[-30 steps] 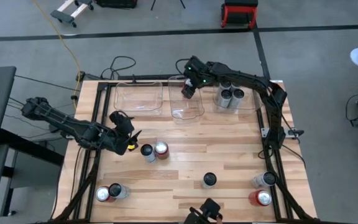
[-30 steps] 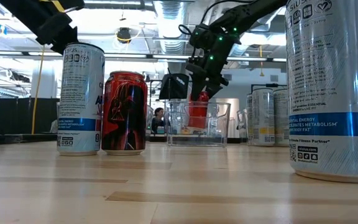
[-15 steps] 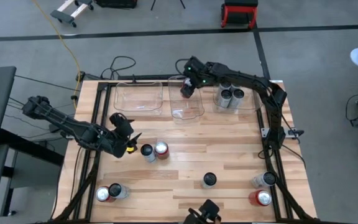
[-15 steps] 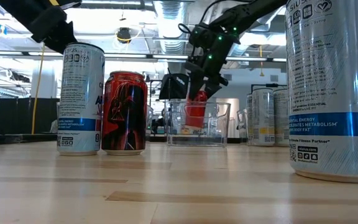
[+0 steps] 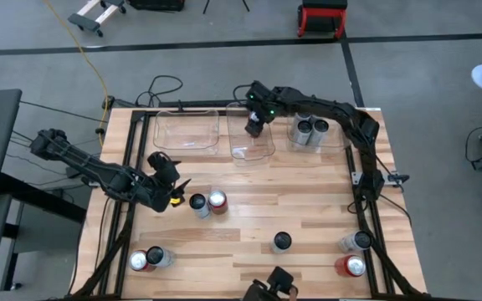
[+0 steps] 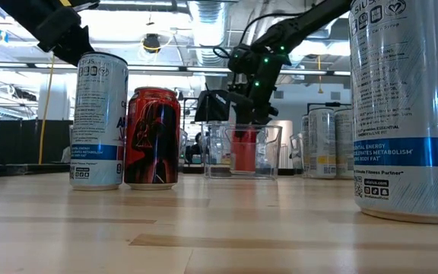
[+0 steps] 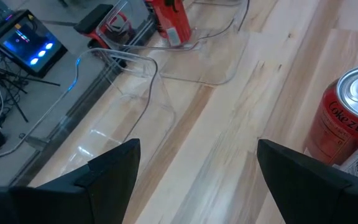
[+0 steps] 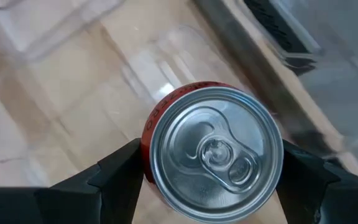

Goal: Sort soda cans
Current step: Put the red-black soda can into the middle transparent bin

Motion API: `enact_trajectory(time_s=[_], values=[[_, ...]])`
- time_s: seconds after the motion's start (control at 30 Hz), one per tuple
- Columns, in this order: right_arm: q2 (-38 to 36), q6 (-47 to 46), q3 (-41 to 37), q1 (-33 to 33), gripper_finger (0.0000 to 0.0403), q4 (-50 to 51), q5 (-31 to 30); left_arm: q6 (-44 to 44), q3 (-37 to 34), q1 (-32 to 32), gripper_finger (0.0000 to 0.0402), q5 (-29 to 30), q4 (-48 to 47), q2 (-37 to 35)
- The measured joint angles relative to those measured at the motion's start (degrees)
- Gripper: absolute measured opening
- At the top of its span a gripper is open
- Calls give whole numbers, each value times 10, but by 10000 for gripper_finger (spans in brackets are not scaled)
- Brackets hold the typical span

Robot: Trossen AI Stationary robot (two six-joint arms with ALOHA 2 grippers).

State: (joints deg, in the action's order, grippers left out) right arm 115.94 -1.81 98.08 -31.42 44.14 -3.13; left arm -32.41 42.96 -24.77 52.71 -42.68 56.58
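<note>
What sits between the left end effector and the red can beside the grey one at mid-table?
Only the grey can sits between the left end effector and the red can, per the high view.

the scene is evenly and brightly lit from overhead, and the pale wooden slatted table (image 5: pixel 249 209) shows only short, soft shadows beside the cans. in the low view, bright ceiling lights behind the dark right arm wash out the background, leaving that arm nearly a silhouette. the tall silver-and-blue can (image 6: pixel 405 106) nearest the lens looms large. the clear plastic bin (image 7: pixel 185 59) carries pale glare streaks. behind the red can's silver top (image 8: pixel 213 152), the table is blurred.
</note>
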Motion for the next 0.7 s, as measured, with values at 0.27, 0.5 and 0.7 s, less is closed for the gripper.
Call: enact_trajectory(time_s=[0.27, 0.5, 0.7], values=[[-4, 4, 1, -12, 307, -6, 0, -7, 0, 0, 320, -4, 0, 0], [-4, -7, 1, -14, 307, 9, -1, -13, 0, 0, 320, -22, 1, 0], [-4, 7, 1, -12, 307, 8, 2, -19, 0, 0, 320, -30, 1, 0]])
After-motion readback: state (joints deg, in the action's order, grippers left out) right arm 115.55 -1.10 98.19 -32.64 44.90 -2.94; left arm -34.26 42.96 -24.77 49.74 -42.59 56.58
